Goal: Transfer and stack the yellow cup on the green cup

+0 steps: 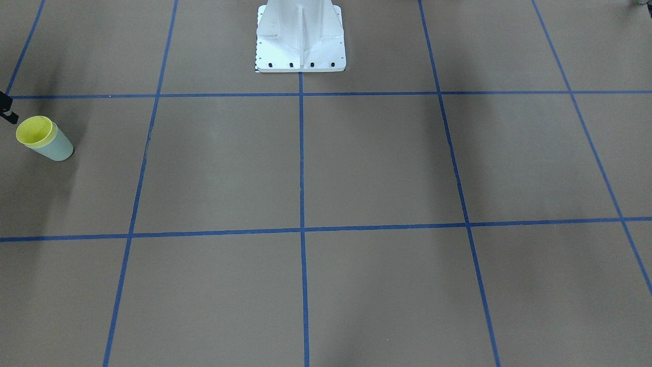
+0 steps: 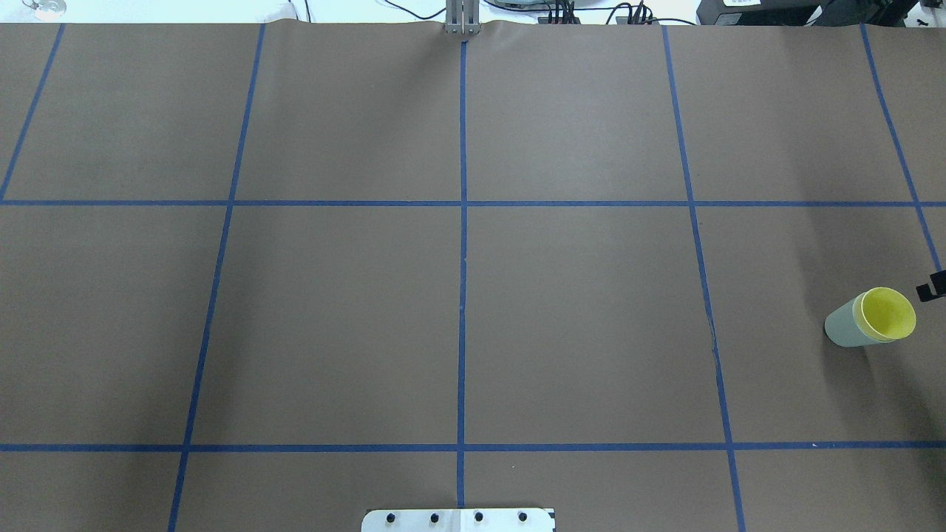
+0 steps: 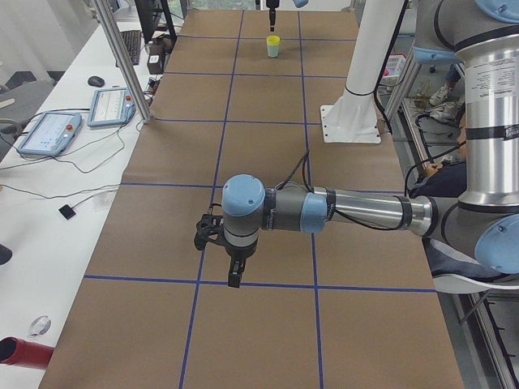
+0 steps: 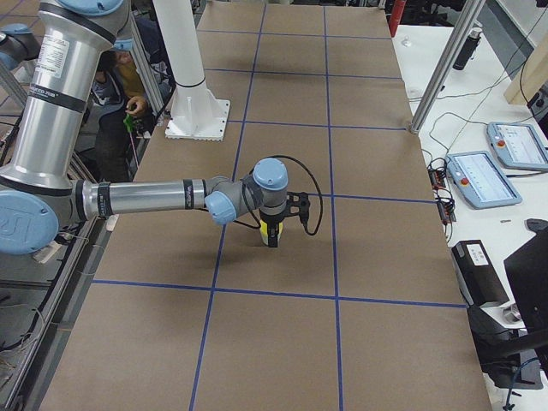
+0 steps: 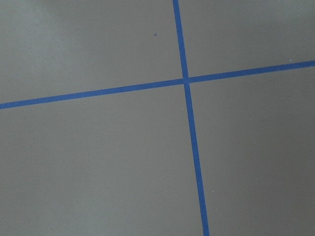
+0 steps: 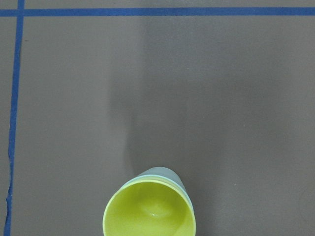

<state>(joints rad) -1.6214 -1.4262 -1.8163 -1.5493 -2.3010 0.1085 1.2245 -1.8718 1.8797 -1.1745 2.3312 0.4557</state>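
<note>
The yellow cup [image 1: 33, 131] sits nested inside the green cup [image 1: 58, 147], and the pair stands upright on the brown table near its right end. From overhead, the yellow cup [image 2: 887, 312] shows its open mouth, with the green cup [image 2: 841, 327] around it. The right wrist view looks straight down into the yellow cup [image 6: 149, 209]. My right gripper [image 4: 272, 233] hangs just above the stack; only a black tip [image 2: 931, 284] reaches into the overhead view, so I cannot tell its state. My left gripper [image 3: 233, 274] hovers over bare table far from the cups, and I cannot tell its state either.
Blue tape lines [image 2: 463, 258] divide the brown table into squares. The white robot base [image 1: 300, 38] stands at the table's middle edge. Tablets [image 3: 49, 130] and cables lie on the white bench beside the table.
</note>
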